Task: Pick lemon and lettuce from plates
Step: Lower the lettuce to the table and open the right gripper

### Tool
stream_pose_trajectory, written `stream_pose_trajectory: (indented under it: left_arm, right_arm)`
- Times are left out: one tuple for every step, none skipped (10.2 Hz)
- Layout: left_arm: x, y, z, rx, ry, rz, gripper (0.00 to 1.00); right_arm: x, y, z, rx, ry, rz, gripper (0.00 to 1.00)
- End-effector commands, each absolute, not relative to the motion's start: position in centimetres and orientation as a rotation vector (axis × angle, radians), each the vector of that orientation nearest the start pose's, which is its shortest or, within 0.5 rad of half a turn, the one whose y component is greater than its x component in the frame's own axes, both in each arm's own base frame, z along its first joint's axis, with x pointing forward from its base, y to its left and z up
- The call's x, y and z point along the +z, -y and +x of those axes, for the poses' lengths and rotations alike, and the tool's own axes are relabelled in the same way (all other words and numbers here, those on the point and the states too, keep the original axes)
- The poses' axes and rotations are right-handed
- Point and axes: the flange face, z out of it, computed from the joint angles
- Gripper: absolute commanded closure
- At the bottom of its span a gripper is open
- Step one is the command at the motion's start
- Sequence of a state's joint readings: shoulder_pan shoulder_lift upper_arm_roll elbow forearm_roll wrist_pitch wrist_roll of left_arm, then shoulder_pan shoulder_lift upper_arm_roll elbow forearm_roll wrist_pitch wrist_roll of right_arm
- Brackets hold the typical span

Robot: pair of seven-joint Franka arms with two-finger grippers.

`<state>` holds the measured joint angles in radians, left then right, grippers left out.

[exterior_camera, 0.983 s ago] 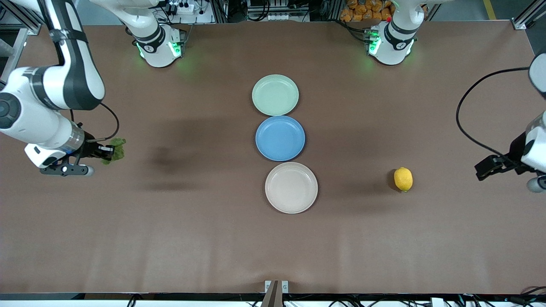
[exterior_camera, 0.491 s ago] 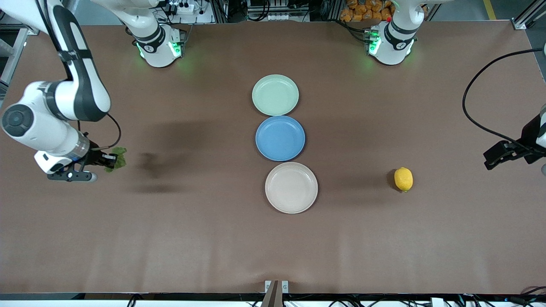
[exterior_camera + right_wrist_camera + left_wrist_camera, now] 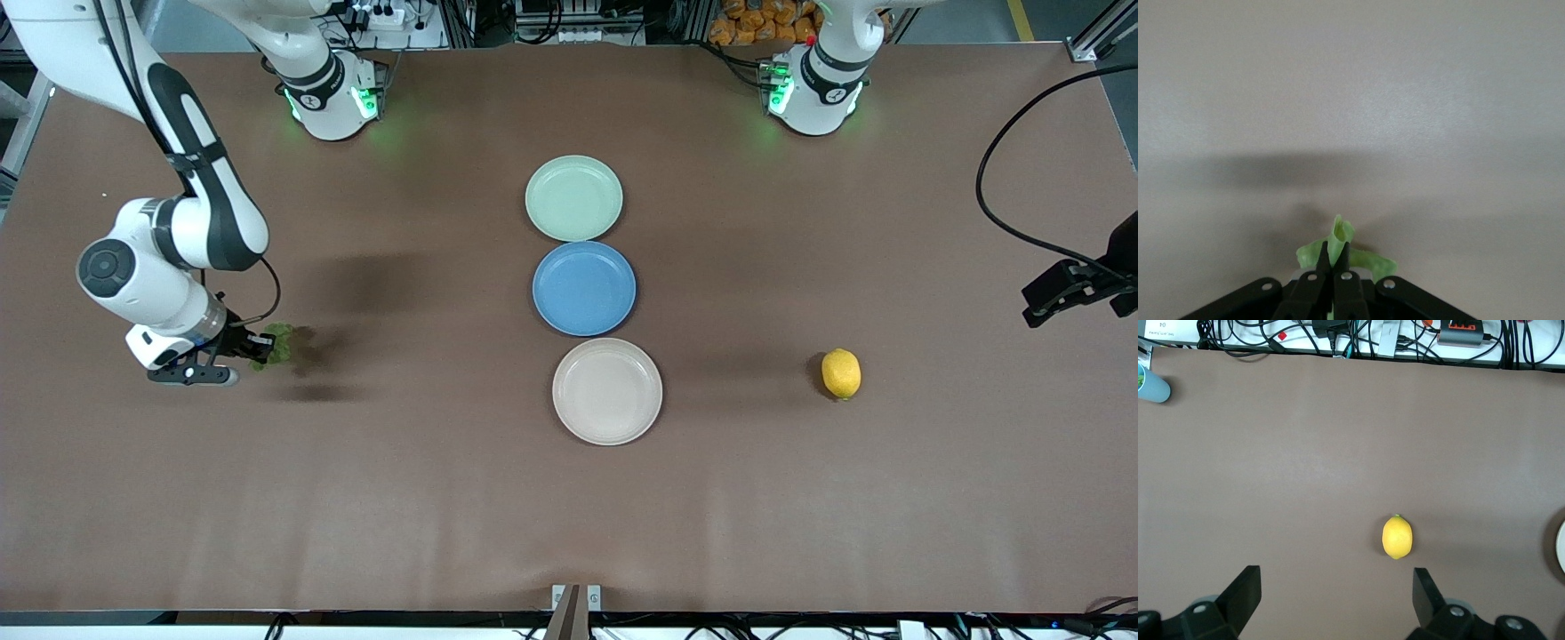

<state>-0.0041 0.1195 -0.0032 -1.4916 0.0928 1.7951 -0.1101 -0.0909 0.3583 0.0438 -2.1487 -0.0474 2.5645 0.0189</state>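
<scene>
Right gripper [image 3: 260,349], jaws clenched on the lettuce [image 3: 281,341], has dropped nearly to the tabletop [image 3: 400,498] well toward the right arm's end from the beige plate [image 3: 607,391]; left gripper [image 3: 1040,298], jaws released, has withdrawn from the lemon [image 3: 840,374], already off-plate: release remains

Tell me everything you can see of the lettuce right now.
The lettuce is a small, wrinkly green leaf piece with ragged edges, paler green in the right wrist view. The right gripper is shut on it, pinching it between its black fingertips, low over bare table toward the right arm's end, well away from all three plates. Part of the leaf sticks out past the fingertips. It does not touch the table.
</scene>
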Motion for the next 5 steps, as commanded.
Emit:
stream_pose_trajectory:
  left_arm:
    - [62.73,-0.54,60.21,-0.292,0.115,-3.062,0.00]
    - [62.91,-0.63,60.12,-0.297,0.115,-3.062,0.00]
    - [63.28,-0.63,59.94,-0.306,0.117,-3.061,0.00]
    - [63.37,-0.63,59.89,-0.308,0.120,-3.061,0.00]
    - [63.72,-0.63,59.69,-0.316,0.122,-3.060,0.00]
  right_arm:
    - [22.07,2.73,56.93,-0.131,-0.053,-3.134,1.00]
    - [21.85,2.64,56.93,-0.131,-0.053,-3.133,1.00]
    - [21.89,2.64,56.97,-0.131,-0.056,-3.133,1.00]
    - [22.36,2.85,57.35,-0.134,-0.068,-3.133,0.79]
    - [22.76,2.95,57.46,-0.143,-0.061,-3.134,0.01]
